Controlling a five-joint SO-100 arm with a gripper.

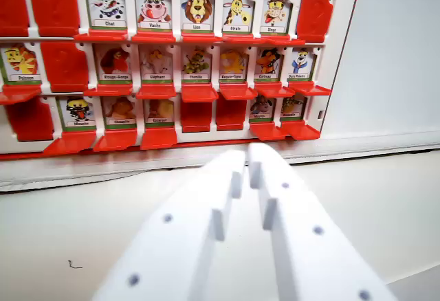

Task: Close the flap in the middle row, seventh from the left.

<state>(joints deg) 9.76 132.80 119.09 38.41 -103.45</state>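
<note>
Single arm, so no choice of side. The gripper (246,160) sits low in the wrist view over the pale tabletop (385,212), its two white fingers (227,177) nearly pressed together with only a thin slit between them and nothing pinched. The flap board (328,47) stands ahead, well apart from the tips. I count three rows with eight cells showing in each, though the left edge is cropped, so I can't rule out more columns. In the middle row, counting from the wrist view's left, there is a fish card, one plain red cell, then six more picture cards. The seventh is the black bird flap (268,62), showing its picture, so I judge it not yet closed. It lies up and slightly to the wrist view's right of the fingertips, almost in line with the right finger, and its red lip (273,89) runs left-right along the row, so the push has to come across that line. Its neighbours are the polar bear flap (300,62) to the right and a yellowish animal flap (232,62) to the left, both just beside it, so I see a real risk of clipping one. By my tally the top row has five pictures and three red, the middle seven and one, the bottom five and three, which makes seventeen showing and seven plain red.
</note>
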